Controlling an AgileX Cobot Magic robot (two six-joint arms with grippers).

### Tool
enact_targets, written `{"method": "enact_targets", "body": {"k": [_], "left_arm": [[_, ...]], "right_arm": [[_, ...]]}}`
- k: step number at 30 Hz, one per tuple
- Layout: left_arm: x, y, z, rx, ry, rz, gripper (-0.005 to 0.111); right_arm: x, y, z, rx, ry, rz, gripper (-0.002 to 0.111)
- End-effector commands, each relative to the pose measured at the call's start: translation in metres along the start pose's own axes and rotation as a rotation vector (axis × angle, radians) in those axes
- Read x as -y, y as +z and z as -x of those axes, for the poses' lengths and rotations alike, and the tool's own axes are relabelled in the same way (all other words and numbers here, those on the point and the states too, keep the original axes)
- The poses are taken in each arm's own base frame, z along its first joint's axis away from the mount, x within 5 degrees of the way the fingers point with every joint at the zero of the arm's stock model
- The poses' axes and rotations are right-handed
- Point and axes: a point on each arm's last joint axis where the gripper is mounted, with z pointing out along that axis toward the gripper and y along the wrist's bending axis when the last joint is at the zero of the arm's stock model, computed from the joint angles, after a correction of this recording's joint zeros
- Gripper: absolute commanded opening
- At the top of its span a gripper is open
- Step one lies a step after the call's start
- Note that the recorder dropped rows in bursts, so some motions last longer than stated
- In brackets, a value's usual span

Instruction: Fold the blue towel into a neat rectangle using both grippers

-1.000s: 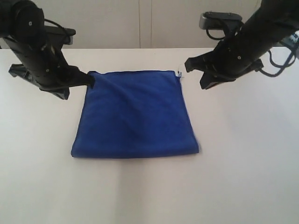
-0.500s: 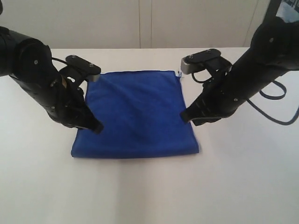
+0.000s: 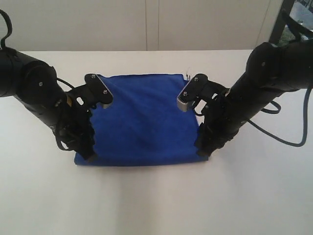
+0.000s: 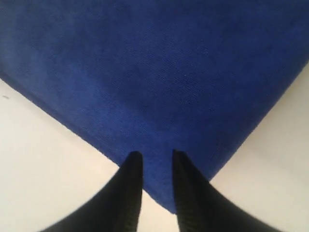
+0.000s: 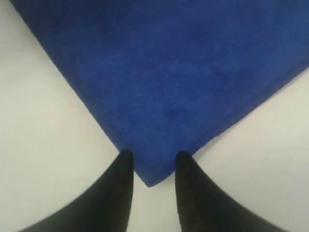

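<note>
Towel flat on table; left tool at near-left corner, right tool at near-right corner.

The blue towel is plain deep blue. The tabletop under it is white. The left gripper and right gripper are black.

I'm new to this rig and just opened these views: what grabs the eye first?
A deep blue towel lies flat, folded roughly square, in the middle of the white table. The black left gripper and right gripper each sit at one of its camera-side corners, jaws parted.
</note>
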Motion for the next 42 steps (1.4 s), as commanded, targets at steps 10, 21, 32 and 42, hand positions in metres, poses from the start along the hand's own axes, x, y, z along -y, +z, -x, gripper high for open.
{"method": "enact_targets", "body": {"k": [10, 21, 32, 42], "left_arm": [[0.007, 0.016, -0.005, -0.046, 0.151, -0.066, 0.049], [0.009, 0.032, -0.007, -0.077, 0.177, -0.094, 0.056], [0.011, 0.039, -0.01, -0.106, 0.181, -0.112, 0.017], [0.011, 0.039, -0.011, -0.117, 0.194, -0.121, 0.0]], "right_arm": [[0.001, 0.014, -0.004, -0.021, -0.27, 0.016, 0.038], [0.0, 0.028, -0.007, -0.028, -0.296, 0.056, 0.041], [0.001, 0.037, -0.01, -0.05, -0.296, 0.066, 0.008], [-0.003, 0.037, -0.015, -0.09, -0.314, 0.116, 0.0]]}}
